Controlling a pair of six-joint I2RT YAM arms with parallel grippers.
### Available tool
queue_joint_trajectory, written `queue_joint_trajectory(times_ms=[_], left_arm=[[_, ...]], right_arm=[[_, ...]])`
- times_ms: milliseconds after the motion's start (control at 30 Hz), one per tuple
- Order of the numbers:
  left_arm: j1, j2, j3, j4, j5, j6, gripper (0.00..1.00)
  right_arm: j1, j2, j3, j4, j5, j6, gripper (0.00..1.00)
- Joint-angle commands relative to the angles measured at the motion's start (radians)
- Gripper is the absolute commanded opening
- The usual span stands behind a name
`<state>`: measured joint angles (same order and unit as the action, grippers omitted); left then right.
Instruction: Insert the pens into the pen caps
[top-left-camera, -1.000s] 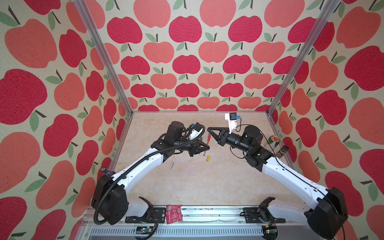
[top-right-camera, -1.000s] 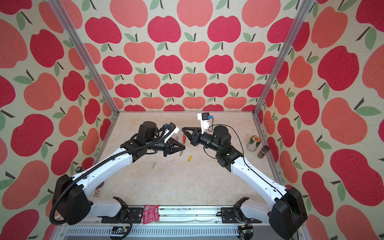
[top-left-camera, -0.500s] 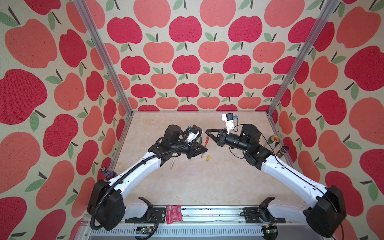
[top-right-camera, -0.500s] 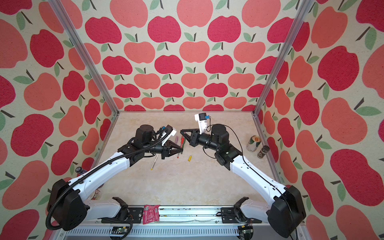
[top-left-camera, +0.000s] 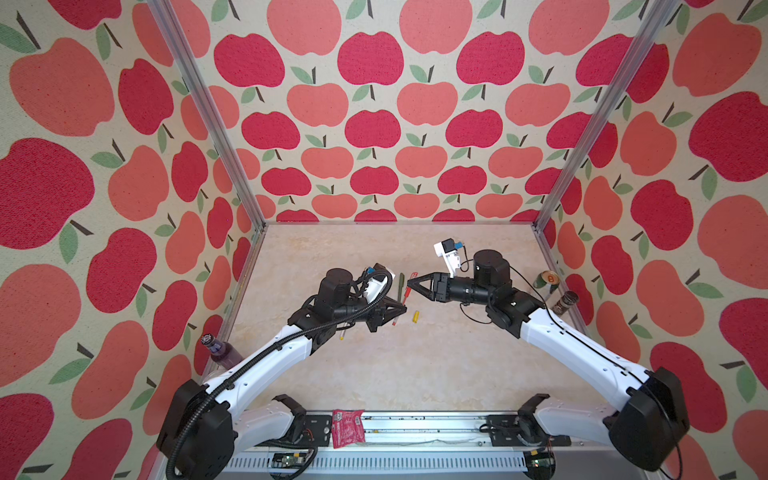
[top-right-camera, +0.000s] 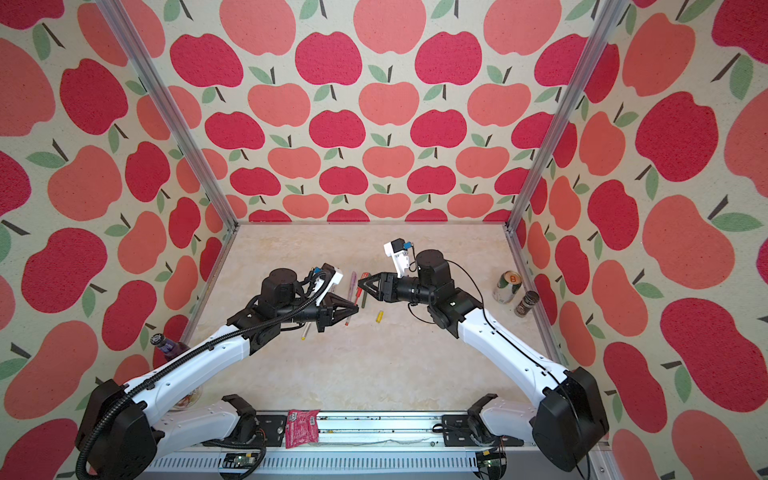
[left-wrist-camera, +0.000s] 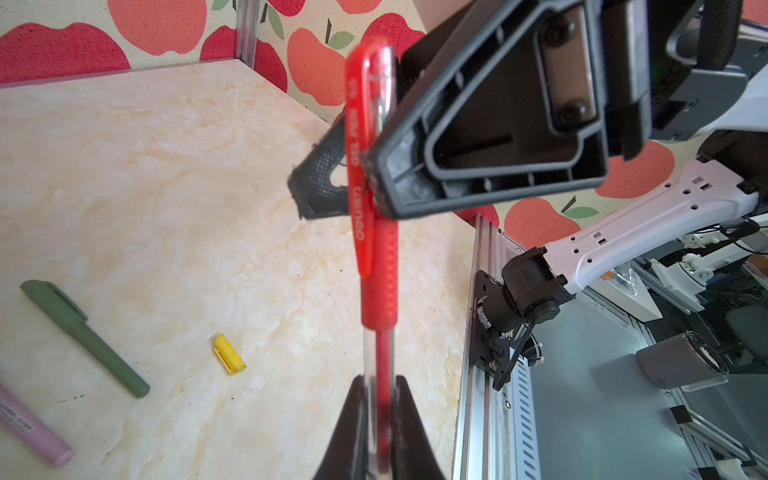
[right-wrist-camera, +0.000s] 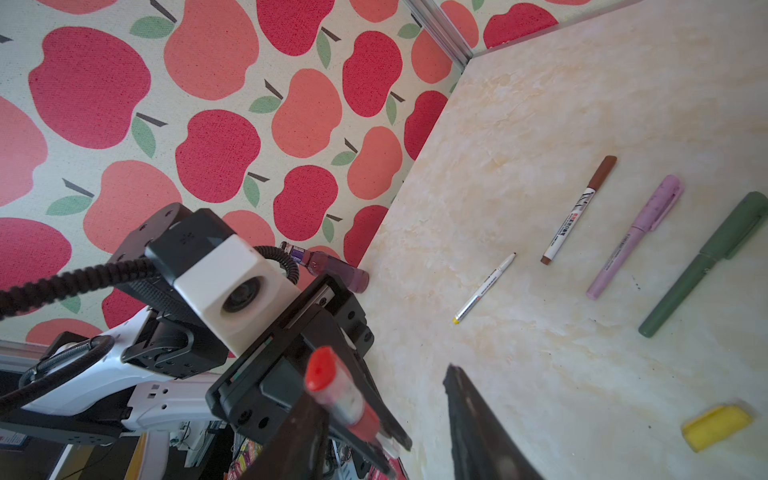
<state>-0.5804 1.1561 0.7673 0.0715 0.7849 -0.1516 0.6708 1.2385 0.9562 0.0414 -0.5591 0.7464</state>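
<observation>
Left end effector (left-wrist-camera: 378, 384): closed tight on the clear barrel of the red pen (left-wrist-camera: 376, 266), held off the desk (left-wrist-camera: 166, 166).
Right end effector (top-left-camera: 410, 284): jaws parted either side of the red cap (left-wrist-camera: 360, 124), gripping nothing.
Risk, snag: we judged that a finger close against the clip could drag the cap off on retreat.
Risk, pivot: the thin barrel, pinched at one spot, could swing or slip.
Hidden, seating: the cap's mouth lay behind the right finger; we could not tell whether it was fully home.
Beyond: the yellow cap (left-wrist-camera: 230, 360) lay loose on the desk; the lilac pen (left-wrist-camera: 29, 432) was cut off by the frame edge.
</observation>
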Motion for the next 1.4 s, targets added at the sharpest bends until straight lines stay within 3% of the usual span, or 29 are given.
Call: queue_joint_trajectory(times_ms=[0, 400, 767, 1033, 1367], left_arm=[[-0.005, 0.010, -0.010, 0.007, -0.011, -0.004, 0.04], [-0.045, 0.210, 0.076, -0.037, -0.231, -0.193, 0.06], [-0.077, 0.565, 0.349, -0.219, -0.423, -0.271, 0.05], [-0.093, 0.807, 0.607, -0.399, -0.532, -0.260, 0.06], [-0.108, 0.943, 0.750, -0.530, -0.635, -0.278, 0.06]], right_arm=[[-0.015, -0.012, 0.046, -0.058, 0.011, -0.005, 0.52], [-0.084, -0.109, 0.037, -0.152, 0.057, -0.055, 0.57], [-0.161, -0.235, -0.011, -0.315, 0.256, -0.122, 0.57], [-0.234, -0.323, -0.059, -0.326, 0.232, -0.130, 0.57], [-0.327, -0.366, -0.095, -0.309, 0.145, -0.125, 0.57]])
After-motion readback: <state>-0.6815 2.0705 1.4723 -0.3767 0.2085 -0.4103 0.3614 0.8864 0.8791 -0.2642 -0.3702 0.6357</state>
